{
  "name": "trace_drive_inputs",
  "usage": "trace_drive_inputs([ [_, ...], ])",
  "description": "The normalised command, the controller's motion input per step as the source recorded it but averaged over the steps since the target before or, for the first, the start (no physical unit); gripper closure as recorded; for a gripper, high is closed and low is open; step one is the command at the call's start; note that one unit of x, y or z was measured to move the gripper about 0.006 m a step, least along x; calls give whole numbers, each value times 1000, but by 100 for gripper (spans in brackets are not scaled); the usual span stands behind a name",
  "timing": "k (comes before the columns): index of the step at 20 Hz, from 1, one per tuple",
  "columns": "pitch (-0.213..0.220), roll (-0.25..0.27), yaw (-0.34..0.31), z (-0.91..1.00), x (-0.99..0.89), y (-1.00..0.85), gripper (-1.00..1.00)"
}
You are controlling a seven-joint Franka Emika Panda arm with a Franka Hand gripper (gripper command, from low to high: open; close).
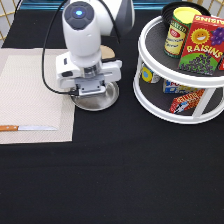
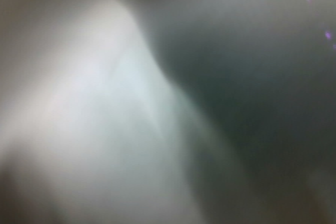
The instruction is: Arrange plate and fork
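The round silver metal plate lies on the black table just to the right of the beige placemat. My gripper is lowered straight over the plate and hides most of it; only the plate's lower part and right side show. The hand's white body covers the gripper's tips. The wrist view shows only a pale shiny surface from very close. The fork is hidden or out of view.
A wooden-handled knife lies on the placemat near its lower edge. A tan wooden disc peeks out behind the arm. A white two-tier turntable at the right holds a can, a raisin box and other packets.
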Motion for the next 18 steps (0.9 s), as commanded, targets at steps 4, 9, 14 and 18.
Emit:
trace_drive_inputs([
  [4,51,31,-50,26,443,-713,-100],
  [9,7,2,-76,0,496,-679,-100],
  [14,1,0,-75,0,483,-698,-100],
  [18,0,0,-35,0,446,-835,-100],
])
